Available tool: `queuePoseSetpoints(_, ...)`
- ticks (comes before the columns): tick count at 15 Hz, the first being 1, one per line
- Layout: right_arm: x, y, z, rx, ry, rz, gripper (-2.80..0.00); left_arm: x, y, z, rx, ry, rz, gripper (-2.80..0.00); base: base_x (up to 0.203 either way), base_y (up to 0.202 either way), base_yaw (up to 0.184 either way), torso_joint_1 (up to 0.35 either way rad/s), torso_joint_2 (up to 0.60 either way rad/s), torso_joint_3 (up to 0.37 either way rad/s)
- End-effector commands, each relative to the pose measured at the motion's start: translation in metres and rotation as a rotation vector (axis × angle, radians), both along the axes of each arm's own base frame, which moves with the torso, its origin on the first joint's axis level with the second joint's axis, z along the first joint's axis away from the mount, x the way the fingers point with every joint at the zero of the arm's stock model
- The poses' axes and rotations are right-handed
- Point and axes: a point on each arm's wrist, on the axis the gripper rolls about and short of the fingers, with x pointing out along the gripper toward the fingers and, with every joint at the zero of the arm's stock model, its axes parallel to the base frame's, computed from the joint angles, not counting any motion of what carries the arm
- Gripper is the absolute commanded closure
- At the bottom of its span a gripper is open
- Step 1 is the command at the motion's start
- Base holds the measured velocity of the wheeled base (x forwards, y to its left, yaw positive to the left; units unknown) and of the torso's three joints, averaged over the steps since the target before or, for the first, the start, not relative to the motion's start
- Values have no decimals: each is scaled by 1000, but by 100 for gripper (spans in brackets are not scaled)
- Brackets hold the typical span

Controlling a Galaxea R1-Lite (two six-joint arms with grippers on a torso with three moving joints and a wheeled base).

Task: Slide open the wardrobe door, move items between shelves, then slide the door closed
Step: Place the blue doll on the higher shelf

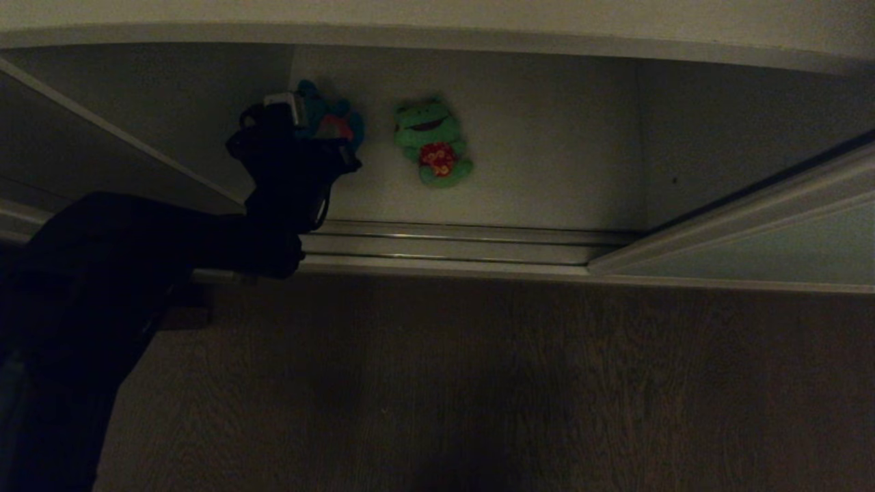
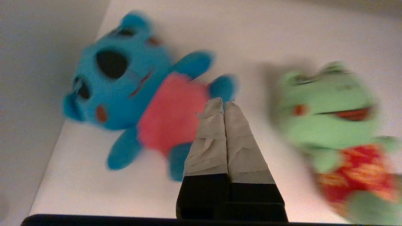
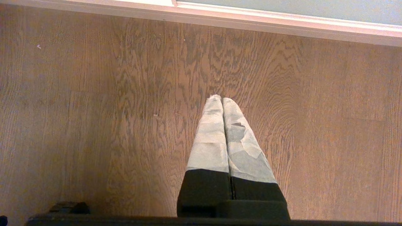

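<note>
Two plush items lie side by side on a white shelf (image 1: 560, 143) inside the wardrobe: a blue toy (image 2: 125, 84) with a pink-red belly and a green frog (image 2: 333, 125) with a red flowered belly. My left gripper (image 2: 223, 102) is shut and empty, its taped tips by the blue toy's lower side, between the two toys. In the head view the left arm (image 1: 287, 171) reaches in from the left and covers part of the blue toy (image 1: 338, 119), with the frog (image 1: 432, 140) to its right. The sliding wardrobe door (image 1: 765, 239) stands pushed to the right. My right gripper (image 3: 222, 99) is shut over the floor.
Metal door tracks (image 1: 444, 244) run along the wardrobe's front edge. A white side wall (image 2: 34, 94) stands close beside the blue toy. Brown wooden floor (image 1: 478, 389) lies in front of the wardrobe. The shelf is bare to the right of the frog.
</note>
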Motion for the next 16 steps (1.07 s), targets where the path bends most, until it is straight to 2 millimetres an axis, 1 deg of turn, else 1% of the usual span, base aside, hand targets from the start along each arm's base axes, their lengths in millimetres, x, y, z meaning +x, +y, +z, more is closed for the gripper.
queuePoseSetpoints(1,0,0,0,0,-3,0,0,17,-2,-19,-8,30,14,-280,0,0,0,0,0,0)
queuePoseSetpoints(3,0,0,0,0,-3,0,0,25,-2,-22,-82,85,41,-280,0,0,0,0,0,0)
queuePoseSetpoints(5,0,0,0,0,-4,0,0,27,-2,-25,-131,108,35,-280,0,0,0,0,0,0)
queuePoseSetpoints(9,0,0,0,0,-3,0,0,32,-1,-28,-127,99,43,-280,0,0,0,0,0,0)
queuePoseSetpoints(12,0,0,0,0,-4,0,0,39,4,-38,-119,108,54,-280,0,0,0,0,0,0)
queuePoseSetpoints(15,0,0,0,0,-6,0,0,46,12,-53,-111,130,66,-280,0,0,0,0,0,0)
queuePoseSetpoints(16,0,0,0,0,-4,0,0,46,12,-54,-109,132,66,-280,0,0,0,0,0,0)
